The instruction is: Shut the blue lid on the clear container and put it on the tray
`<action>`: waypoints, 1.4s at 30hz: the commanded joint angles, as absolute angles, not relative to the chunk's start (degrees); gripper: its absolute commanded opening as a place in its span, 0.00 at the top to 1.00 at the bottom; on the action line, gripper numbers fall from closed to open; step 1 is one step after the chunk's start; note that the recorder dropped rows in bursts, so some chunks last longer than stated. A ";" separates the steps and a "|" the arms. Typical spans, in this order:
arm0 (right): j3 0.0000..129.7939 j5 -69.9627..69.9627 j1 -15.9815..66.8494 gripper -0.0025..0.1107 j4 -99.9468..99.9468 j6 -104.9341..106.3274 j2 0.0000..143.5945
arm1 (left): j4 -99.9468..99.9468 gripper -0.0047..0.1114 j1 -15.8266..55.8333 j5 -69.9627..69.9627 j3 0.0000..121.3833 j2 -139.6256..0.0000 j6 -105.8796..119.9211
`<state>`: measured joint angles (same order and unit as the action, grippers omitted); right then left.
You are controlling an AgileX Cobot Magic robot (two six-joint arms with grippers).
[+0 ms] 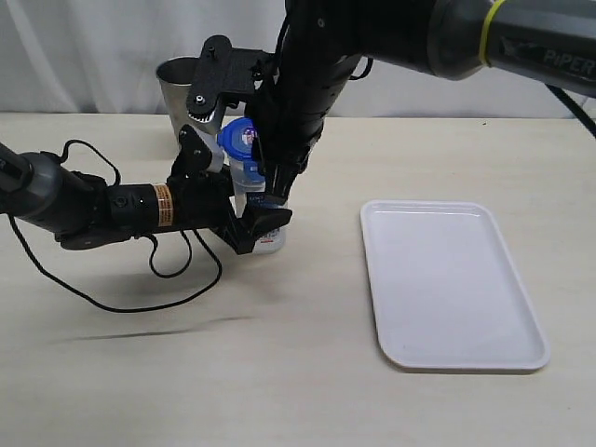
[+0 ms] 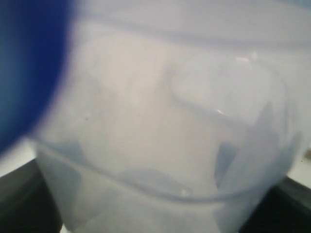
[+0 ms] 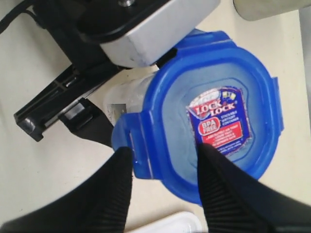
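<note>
Left gripper: clamped on container's lower body.
Right gripper: jaws apart, over lid's edge.
Container: base visible below left gripper; left wrist view blurred.

Pale beige matte table fills most of the frame, faint shadow streak lower left. White pleated curtain across the top. Even, diffuse light.

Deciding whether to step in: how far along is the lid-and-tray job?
Done: the blue lid sits on the clear container. In hand: the left gripper clamps the container; the right gripper is part shut over a flap sticking out. Left: snap the flaps, move it to the tray.
</note>
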<state>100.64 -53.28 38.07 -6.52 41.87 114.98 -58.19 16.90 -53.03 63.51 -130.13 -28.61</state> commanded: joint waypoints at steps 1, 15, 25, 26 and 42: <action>99.51 -51.81 38.15 0.62 -5.39 42.76 117.24 | -59.46 0.96 17.25 -54.28 63.50 -130.29 -28.94; 88.92 -40.35 38.15 0.66 -6.61 44.54 117.24 | -61.81 0.96 17.25 -56.21 63.50 -130.29 -30.04; 82.31 -34.55 38.15 0.66 -12.26 43.67 117.24 | -62.17 0.96 17.25 -56.45 63.50 -130.29 -30.17; 82.31 -34.55 38.15 0.66 -12.26 43.67 117.24 | -62.29 0.96 17.25 -56.45 63.62 -130.29 -30.30; 82.31 -37.16 38.15 0.67 -8.82 41.09 115.39 | -62.33 0.96 17.25 -57.77 63.62 -130.29 -26.15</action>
<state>85.04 -28.91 38.30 -14.15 42.59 112.18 -56.33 15.90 -52.07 63.82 -130.13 -29.57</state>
